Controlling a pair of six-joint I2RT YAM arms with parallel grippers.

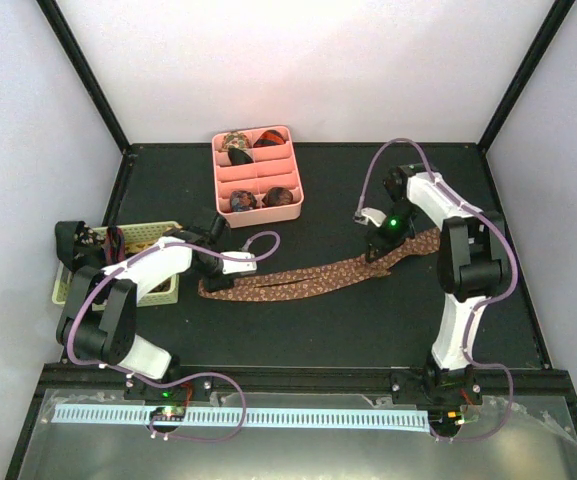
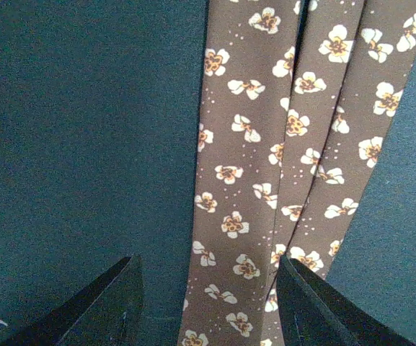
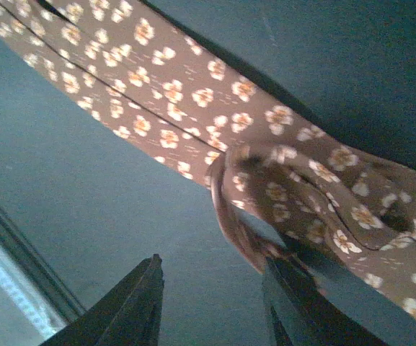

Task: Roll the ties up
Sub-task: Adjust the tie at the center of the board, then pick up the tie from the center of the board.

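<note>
Brown floral tie (image 1: pixel 308 278) lies folded on the bench (image 1: pixel 368 330). Left hand (image 2: pixel 208 288), open, straddles the tie's left end; right hand (image 3: pixel 211 288), open, adjoins its bunched right end.

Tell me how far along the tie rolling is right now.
Done: at least four rolls sit in the pink tray. In hand: one brown floral tie lies stretched on the table, its end bunched beside the open right gripper, not yet a roll. The open left gripper straddles its other end. Left: rolling this tie. The left arm hides part of what the basket holds.
</note>
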